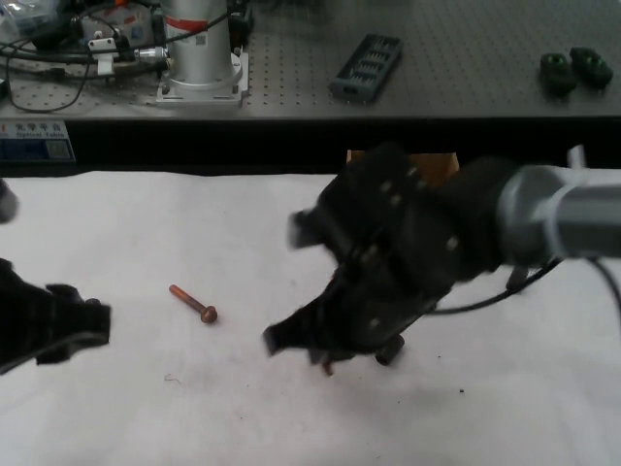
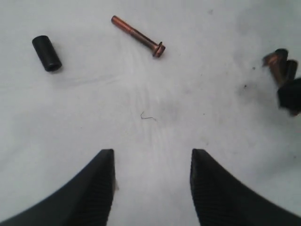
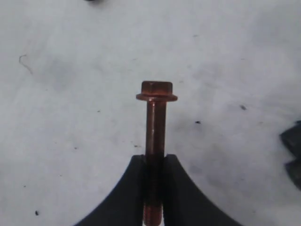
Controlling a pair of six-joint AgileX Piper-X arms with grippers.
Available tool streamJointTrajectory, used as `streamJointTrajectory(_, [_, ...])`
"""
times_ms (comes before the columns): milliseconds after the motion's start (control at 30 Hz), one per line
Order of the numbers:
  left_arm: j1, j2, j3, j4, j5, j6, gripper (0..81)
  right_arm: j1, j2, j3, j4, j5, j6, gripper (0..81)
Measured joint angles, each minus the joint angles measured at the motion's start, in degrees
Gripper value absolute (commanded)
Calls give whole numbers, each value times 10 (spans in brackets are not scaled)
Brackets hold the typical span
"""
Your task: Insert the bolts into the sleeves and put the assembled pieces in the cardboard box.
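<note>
Right gripper [image 3: 154, 159]: fingers clamped on the shank of a copper bolt [image 3: 155, 117], head outward, over the tabletop [image 3: 70, 122]. Left gripper [image 2: 151, 154]: fingers apart, empty; black sleeve [image 2: 46, 53] and second bolt [image 2: 137, 36] lie loose ahead. The right is about to lay its bolt down; next, the left must lift the sleeve, bore aligned.

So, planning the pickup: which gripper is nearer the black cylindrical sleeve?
Left. The left gripper is just short of the black cylindrical sleeve; the right gripper, holding a copper bolt, is farther, past the loose bolt.
</note>
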State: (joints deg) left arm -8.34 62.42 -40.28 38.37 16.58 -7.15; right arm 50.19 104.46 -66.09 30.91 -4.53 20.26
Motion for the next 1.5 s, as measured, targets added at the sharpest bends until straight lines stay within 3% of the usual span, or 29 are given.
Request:
streamJointTrajectory(167, [48, -45, 0, -18, 75, -112, 366, 7, 13, 0, -3, -11, 17, 53])
streamJointTrajectory(433, [55, -58, 0, -29, 87, -203, 366, 43, 18, 1, 3, -33, 33, 48])
streamJointTrajectory(500, [55, -58, 0, -30, 94, -226, 366, 57, 18, 1, -9, -64, 33, 3])
streamJointTrajectory(567, [55, -58, 0, -30, 94, -250, 366, 59, 18, 1, -17, -91, 33, 95])
streamJointTrajectory(700, [55, -58, 0, -30, 94, -267, 366, 59, 18, 1, -18, -116, 33, 389])
streamJointTrajectory(867, [55, -58, 0, -31, 94, -290, 366, 53, 18, 1, 4, -120, 11, 347])
streamJointTrajectory(1033, [15, -58, 0, -36, 89, -368, 366, 39, 2, 1, 63, -75, -52, 340])
streamJointTrajectory(1133, [-44, -58, 0, -48, 57, -424, 366, 15, -26, 1, 127, -19, -87, 340])
streamJointTrajectory(1233, [-121, -58, 0, -56, 12, -469, 366, -23, -55, 1, 164, 67, -136, 340])
streamJointTrajectory(1300, [-161, -49, 0, -60, -24, -512, 366, -76, -81, 1, 176, 88, -150, 340])
streamJointTrajectory(1333, [-179, -40, 0, -61, -41, -533, 366, -76, -83, 1, 177, 89, -150, 340])
streamJointTrajectory(1500, [-224, 22, 0, -74, -70, -627, 366, -158, -124, 1, 190, 95, -167, 338])
